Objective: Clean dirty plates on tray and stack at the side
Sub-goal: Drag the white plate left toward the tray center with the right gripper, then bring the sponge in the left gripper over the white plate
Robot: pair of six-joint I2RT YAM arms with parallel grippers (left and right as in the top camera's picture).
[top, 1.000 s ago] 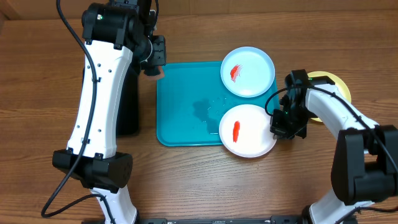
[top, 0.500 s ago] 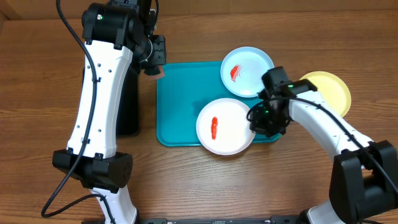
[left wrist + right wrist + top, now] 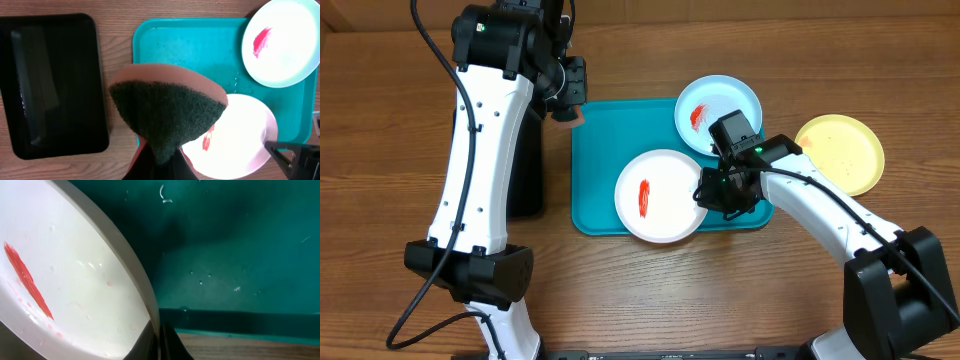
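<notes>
Work seems a third done: yellow plate looks clean at right, white plate, rim pinched by right gripper, and blue plate show smears, left gripper clenches sponge.

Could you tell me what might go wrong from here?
The right hand pinches only the edge of the white plate, which overhangs the tray at its near rim, so it may tip or slip once the sponge in the left hand presses down. The right arm crosses above the light blue plate and could nudge it.
</notes>
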